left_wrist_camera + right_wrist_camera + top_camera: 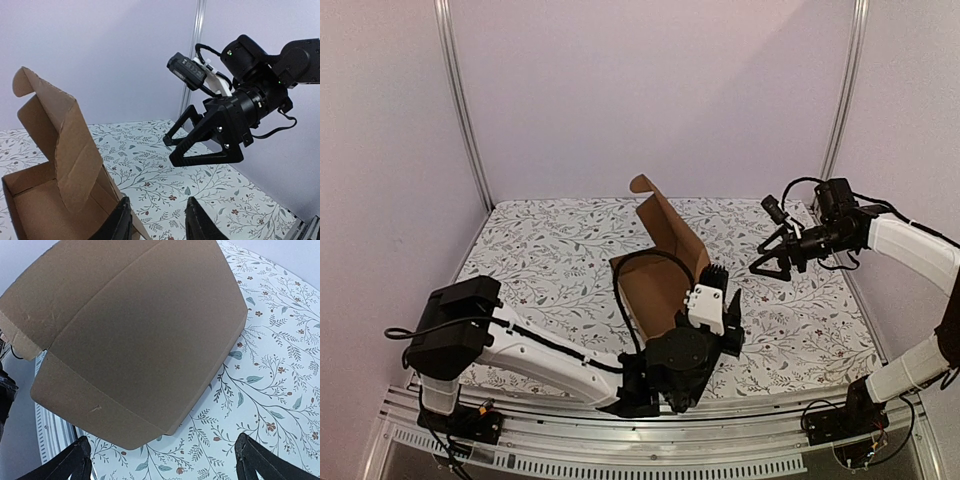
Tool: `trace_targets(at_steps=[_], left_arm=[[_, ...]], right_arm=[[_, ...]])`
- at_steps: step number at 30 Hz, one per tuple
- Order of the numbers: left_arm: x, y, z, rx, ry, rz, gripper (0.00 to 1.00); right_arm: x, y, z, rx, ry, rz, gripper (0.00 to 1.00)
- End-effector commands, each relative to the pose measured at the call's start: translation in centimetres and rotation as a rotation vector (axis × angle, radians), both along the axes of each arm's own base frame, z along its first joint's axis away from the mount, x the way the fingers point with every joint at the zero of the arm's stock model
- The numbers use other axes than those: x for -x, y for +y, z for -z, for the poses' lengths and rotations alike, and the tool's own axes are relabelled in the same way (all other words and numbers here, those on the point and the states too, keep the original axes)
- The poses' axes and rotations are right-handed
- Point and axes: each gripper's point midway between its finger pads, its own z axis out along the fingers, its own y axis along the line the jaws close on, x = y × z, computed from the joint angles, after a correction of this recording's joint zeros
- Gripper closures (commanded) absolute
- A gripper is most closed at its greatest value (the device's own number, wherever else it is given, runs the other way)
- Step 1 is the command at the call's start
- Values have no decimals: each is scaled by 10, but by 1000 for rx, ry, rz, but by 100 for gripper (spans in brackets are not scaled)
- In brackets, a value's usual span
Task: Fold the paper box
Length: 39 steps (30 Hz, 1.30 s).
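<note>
While you are working on raising the walls, the top view is showing the paper box (665,270) sitting mid-table, half formed, one tall flap standing up with its tab curling over. Your left gripper (725,300) is reaching in at the box's near right corner, and your right gripper (770,265) is hovering apart from it on the right. From the left wrist, the fingers (122,220) are standing partly apart with the floral cloth (165,200) showing between them. The box wall's edge is lying just beside one of them, so nothing is looking pinched yet. Get that wall fully between the pads before you are closing, or it is likely to slip. From the right wrist, the jaws are spread wide and empty, looking down on the flap's outer face (140,340). You are probably best pushing that flap squarely, near its crease, while the left is steadying the base.
</note>
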Motion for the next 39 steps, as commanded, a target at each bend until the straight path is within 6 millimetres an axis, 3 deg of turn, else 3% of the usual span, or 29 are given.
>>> trace_targets(at_steps=[1, 10, 26, 30, 39], left_arm=[[-33, 7, 17, 6, 61, -82, 66], [-37, -1, 27, 1, 133, -63, 69], [-51, -1, 48, -48, 176, -92, 90], [-52, -2, 39, -47, 159, -52, 100], [-54, -14, 4, -39, 200, 31, 100]], right_arm=[[-3, -4, 4, -12, 19, 18, 1], [-3, -6, 6, -28, 37, 13, 1], [-4, -11, 7, -45, 57, 14, 1], [-3, -13, 8, -44, 59, 14, 1], [0, -11, 13, -53, 95, -8, 1]])
